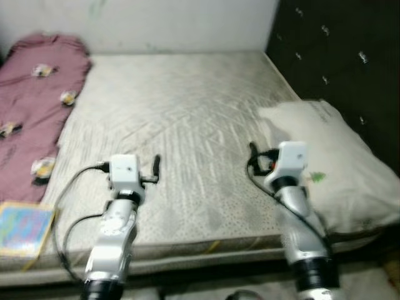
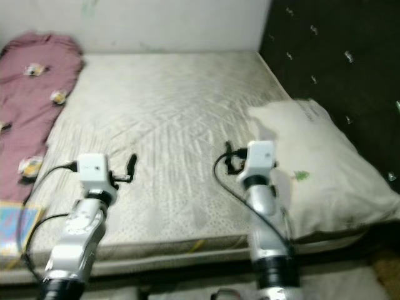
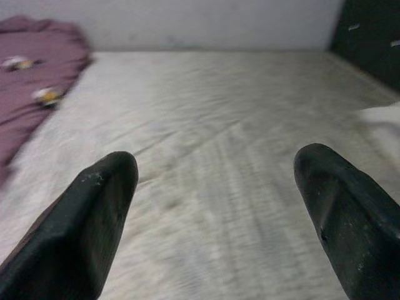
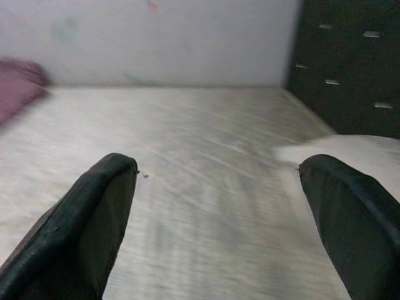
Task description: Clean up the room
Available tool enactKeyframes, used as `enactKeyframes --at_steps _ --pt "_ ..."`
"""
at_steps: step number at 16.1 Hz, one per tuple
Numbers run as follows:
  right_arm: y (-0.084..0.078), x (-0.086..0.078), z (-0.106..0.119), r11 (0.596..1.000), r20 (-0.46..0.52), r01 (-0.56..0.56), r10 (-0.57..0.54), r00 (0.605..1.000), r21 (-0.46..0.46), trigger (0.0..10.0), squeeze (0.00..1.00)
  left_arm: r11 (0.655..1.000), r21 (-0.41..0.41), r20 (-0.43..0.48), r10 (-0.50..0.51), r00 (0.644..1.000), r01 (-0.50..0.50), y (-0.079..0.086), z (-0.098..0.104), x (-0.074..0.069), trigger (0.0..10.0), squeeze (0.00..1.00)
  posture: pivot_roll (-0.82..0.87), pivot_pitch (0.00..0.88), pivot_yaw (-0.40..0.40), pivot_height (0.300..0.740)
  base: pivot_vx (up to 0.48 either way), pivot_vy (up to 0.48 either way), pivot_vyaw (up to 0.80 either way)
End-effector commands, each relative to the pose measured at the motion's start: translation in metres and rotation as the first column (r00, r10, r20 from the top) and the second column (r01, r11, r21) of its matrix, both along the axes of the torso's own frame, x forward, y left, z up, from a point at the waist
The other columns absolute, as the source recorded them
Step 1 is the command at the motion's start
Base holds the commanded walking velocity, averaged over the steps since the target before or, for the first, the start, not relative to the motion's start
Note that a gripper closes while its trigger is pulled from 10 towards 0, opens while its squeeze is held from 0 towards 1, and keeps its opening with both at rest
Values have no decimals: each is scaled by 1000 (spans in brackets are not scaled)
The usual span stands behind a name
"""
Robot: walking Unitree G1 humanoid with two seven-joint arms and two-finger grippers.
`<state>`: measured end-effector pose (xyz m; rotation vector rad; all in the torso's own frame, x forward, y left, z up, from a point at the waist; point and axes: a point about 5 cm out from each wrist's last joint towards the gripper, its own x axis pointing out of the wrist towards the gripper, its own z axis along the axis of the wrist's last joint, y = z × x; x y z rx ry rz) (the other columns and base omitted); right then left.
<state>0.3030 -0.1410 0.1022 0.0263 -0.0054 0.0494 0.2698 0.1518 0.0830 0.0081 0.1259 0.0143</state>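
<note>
Both jaws gaping wide and empty, I'm holding left gripper [image 3: 212, 206] and right gripper [image 4: 215, 206] over the mattress [image 1: 181, 119], likely approaching; next I'm guessing right reaches the nearby pillow [image 1: 337, 169].

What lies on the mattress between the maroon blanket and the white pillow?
Nothing but bare mattress between the maroon blanket and the white pillow; the left eye view shows this stretch.

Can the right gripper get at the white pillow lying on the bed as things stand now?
Probably yes: the right gripper is open above the bare grey mattress, and the white pillow lies just beside it, with nothing between.
</note>
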Motion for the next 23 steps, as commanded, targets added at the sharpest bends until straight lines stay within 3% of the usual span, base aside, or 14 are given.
enactKeyframes --at_steps 1,23 --pt "-2 1 4 1000 16 -1 1 1000 -14 10000 0 1000 2 19 -6 1000 6 -2 5 2 10000 0 -27 8 3 740 0 480 0" --pt "-2 2 -1 1000 -13 -3 3 1000 -11 10000 0 1000 0 18 4 1000 -4 -2 5 4 10000 0 -32 13 3 740 0 480 0"
